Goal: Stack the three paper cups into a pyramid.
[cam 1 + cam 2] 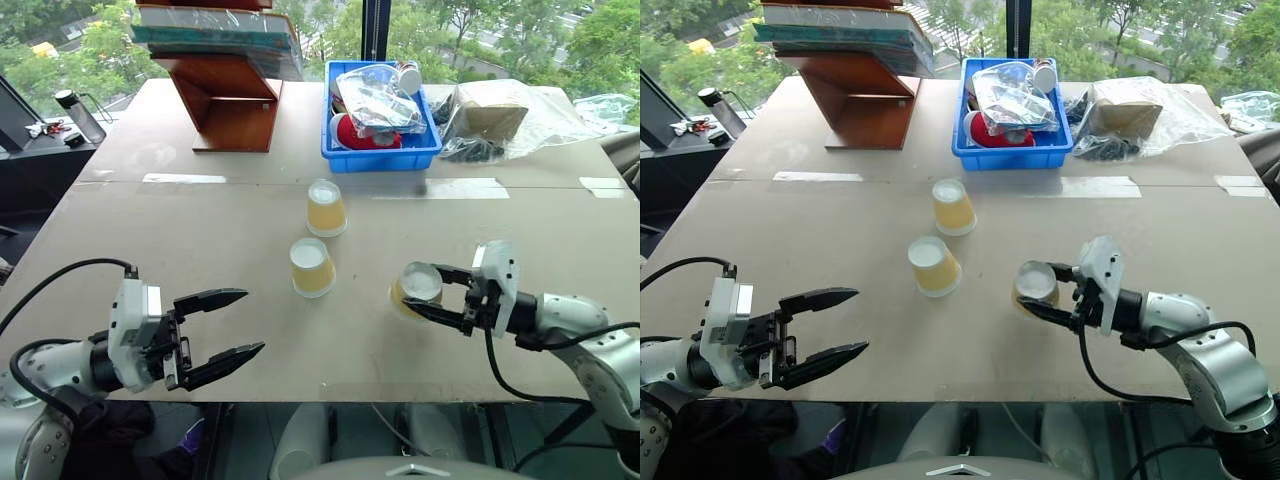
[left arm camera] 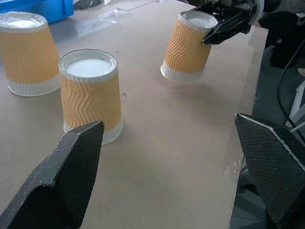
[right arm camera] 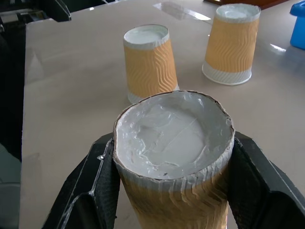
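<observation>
**benchbot_fan:** Closest thing in the head view is the left gripper (image 1: 222, 328), low at the near edge of the table (image 1: 200, 250), fingers spread wide apart with nothing between them. Over on the other side, the right gripper (image 1: 432, 297) is clamped on the third cup (image 1: 415, 288), upside down like the others and tipped a bit. The near cup (image 1: 312, 266) and the far cup (image 1: 326, 207) stand base-up mid-table, close together but not touching. Behind them there's a blue bin (image 1: 380, 155) of clutter and a wooden stand (image 1: 232, 110).

**cupstacker42:** What does the left wrist cam give you?

**benchbot_fan:** Same story from low down. Two cups stand off to one side, and the held one leans with one edge of its rim lifted off the table, the black fingers (image 2: 224, 26) pinching it near the top.

**cupstacker42:** And the right wrist cam?

**benchbot_fan:** You're staring straight at the white base of the gripped cup, a finger pressed on each side. The other two sit beyond it, with a visible gap between them.

**cupstacker42:** So how far along is it?

**benchbot_fan:** Early-ish, I'd say. Nothing is stacked yet. The base pair probably needs to sit snug side by side, then the held one goes on top bridging both. With that gap, the top cup might not have much to rest on.
</observation>
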